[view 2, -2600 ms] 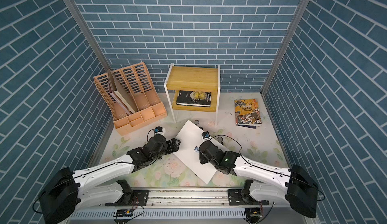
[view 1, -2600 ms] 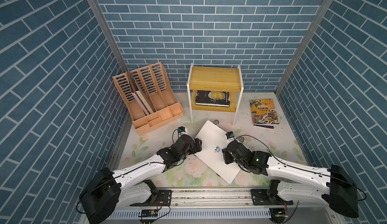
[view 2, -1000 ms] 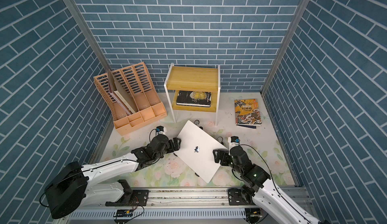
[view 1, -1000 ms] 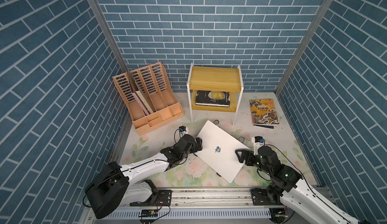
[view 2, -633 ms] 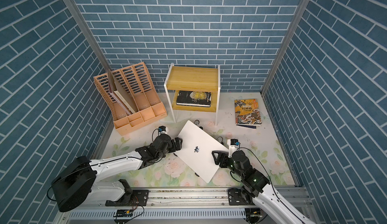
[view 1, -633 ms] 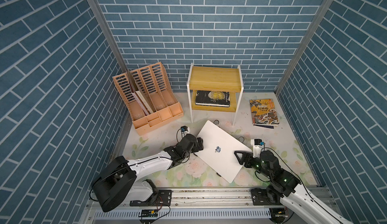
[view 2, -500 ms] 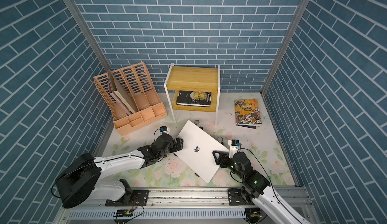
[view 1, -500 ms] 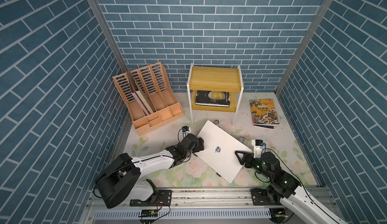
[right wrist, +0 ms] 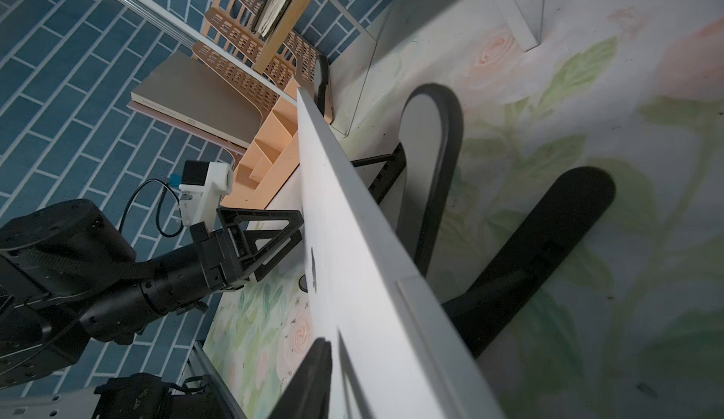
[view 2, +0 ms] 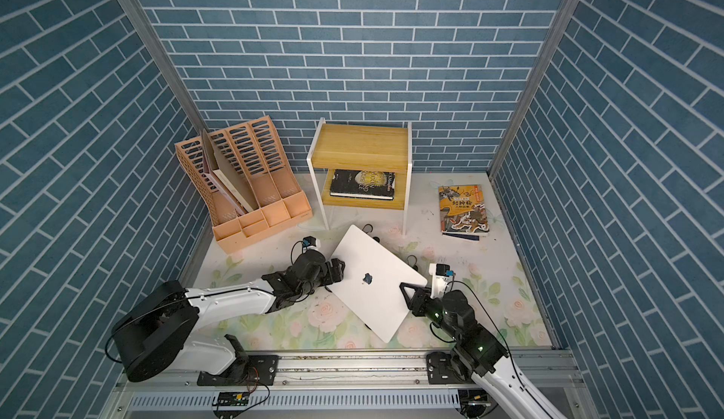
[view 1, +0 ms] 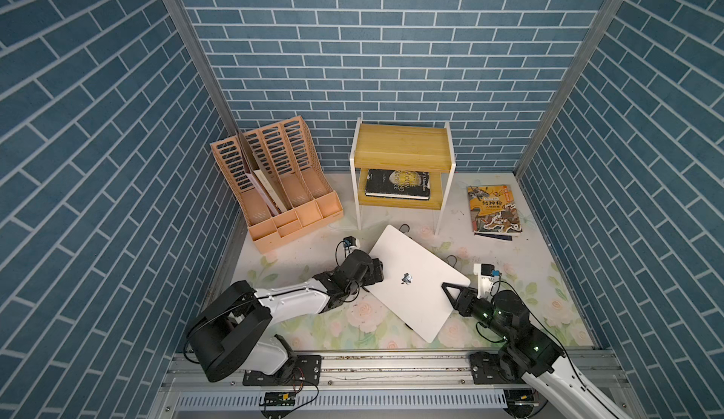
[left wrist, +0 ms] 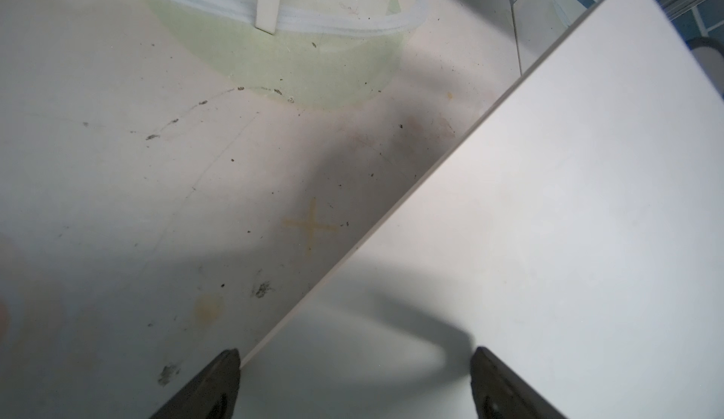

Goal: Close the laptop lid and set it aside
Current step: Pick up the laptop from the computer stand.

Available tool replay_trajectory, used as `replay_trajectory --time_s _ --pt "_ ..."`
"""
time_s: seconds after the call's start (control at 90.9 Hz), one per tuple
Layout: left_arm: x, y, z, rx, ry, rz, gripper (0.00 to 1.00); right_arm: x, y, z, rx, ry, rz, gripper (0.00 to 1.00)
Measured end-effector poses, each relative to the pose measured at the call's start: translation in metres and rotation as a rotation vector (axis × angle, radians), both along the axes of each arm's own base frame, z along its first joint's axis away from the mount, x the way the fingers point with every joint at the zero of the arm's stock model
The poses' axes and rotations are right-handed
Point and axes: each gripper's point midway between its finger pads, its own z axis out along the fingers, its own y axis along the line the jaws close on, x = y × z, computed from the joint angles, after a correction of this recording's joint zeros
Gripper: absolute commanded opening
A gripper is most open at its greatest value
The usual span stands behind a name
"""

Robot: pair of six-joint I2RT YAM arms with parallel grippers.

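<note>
The laptop point(view 1: 415, 284) point(view 2: 376, 291) sits in the near middle of the table point(view 1: 313, 240), turned on the diagonal. Its lid point(view 1: 425, 258) is down, logo side up. The right wrist view shows it as one thin slab point(right wrist: 352, 217) raised clear of the table on a black stand point(right wrist: 564, 217).

The left gripper point(view 1: 378, 274) point(view 2: 339, 272) is at the laptop's left edge. In the left wrist view its fingertips point(left wrist: 223, 378) stand wide apart with nothing between them but that edge, one tip over the table and one over the lid, so it is released.

The right gripper point(view 1: 446, 287) point(view 2: 403, 285) is at the laptop's right corner. One finger point(right wrist: 313, 378) lies along the top of the lid and the other is hidden under the slab, so I cannot tell whether it is clenched on the laptop.

Far from the laptop stand a shelf point(view 1: 401, 144) and, to its left, a file rack point(view 1: 282, 186). A book point(view 1: 495, 209) lies far right
</note>
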Motion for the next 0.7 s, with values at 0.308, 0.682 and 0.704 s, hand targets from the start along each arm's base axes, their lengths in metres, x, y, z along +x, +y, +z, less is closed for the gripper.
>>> replay_trajectory --time_s 0.308,0.682,0.704 --pt "0.001 -0.004 0.001 -0.026 -0.001 0.0 0.94 -0.001 0.006 0.003 0.038 -0.018 0.027 0.3" --pt "0.002 -0.006 0.001 -0.043 -0.009 0.003 0.94 0.001 0.012 0.009 0.084 -0.052 0.046 0.26" --pt "0.002 -0.006 0.001 -0.043 -0.009 0.004 0.94 0.001 0.012 0.009 0.085 -0.053 0.047 0.25"
